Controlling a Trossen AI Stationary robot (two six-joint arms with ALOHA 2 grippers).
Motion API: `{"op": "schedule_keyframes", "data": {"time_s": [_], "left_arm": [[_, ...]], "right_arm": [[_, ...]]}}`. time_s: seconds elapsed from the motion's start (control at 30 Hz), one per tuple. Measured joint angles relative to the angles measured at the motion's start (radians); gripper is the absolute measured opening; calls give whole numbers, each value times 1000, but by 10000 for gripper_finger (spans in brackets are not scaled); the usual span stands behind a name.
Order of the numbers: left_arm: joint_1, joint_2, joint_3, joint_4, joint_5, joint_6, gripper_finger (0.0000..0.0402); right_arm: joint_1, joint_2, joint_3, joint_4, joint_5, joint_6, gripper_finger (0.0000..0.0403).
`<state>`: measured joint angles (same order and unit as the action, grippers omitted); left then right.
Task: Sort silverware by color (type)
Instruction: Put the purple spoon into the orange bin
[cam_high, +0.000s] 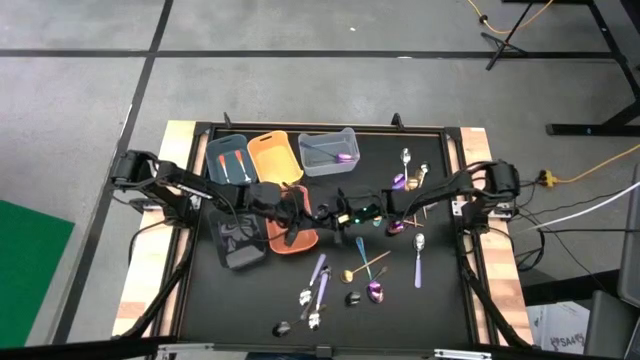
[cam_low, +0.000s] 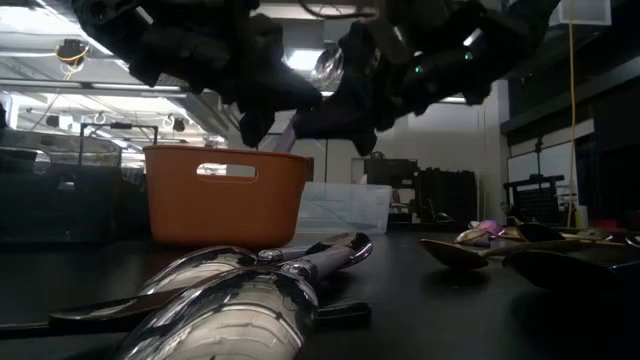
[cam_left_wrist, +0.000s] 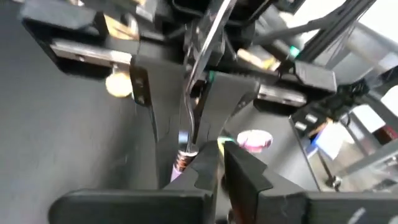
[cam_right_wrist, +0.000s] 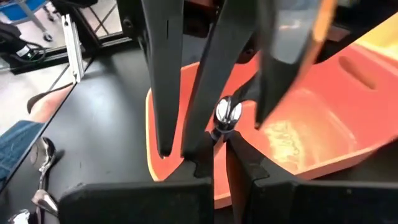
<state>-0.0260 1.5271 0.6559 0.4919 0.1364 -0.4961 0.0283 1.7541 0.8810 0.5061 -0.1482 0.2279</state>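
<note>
Both grippers meet above the middle of the table. My left gripper (cam_high: 300, 214) (cam_left_wrist: 214, 165) comes from the left and my right gripper (cam_high: 336, 213) (cam_right_wrist: 219, 146) from the right, tips almost facing. A silver spoon (cam_low: 325, 65) (cam_left_wrist: 202, 68) is held in the air between them, and only my right gripper is shut on it. More spoons and forks, silver, gold, purple and black, lie loose on the black tabletop (cam_high: 375, 290) (cam_high: 418, 258) (cam_high: 405, 160). In the low view a silver piece (cam_low: 250, 290) lies close up. My left gripper holds nothing and is closing beside the silver spoon, coming level from the table's left. The spoon is lifted clear and runs on away from the fingers. How far back it reaches is hidden. My right gripper is shut on the spoon, and a rounded silver end (cam_right_wrist: 227, 112) shows just past its fingertips. It comes level from the table's right. My left gripper's fingers (cam_right_wrist: 163, 81) stand close in front, so the exact place of contact stays hidden.
Along the far edge stand a blue-grey bin (cam_high: 228, 160) with orange pieces, an orange bin (cam_high: 275, 155) and a clear bin (cam_high: 328, 150) holding a purple spoon. A black bin (cam_high: 240, 245) and an orange-red bin (cam_high: 292, 234) sit under the left arm. Cables trail right.
</note>
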Motion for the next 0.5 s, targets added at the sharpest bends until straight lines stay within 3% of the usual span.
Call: {"op": "schedule_keyframes", "data": {"time_s": [0.2,0.5], "left_arm": [[-13,6,-5,-121,4,-3,2],[-21,-63,-3,-277,-67,0,1]], "right_arm": [[-5,54,18,107,5,29,9],[-4,85,86,51,8,42,9]]}}
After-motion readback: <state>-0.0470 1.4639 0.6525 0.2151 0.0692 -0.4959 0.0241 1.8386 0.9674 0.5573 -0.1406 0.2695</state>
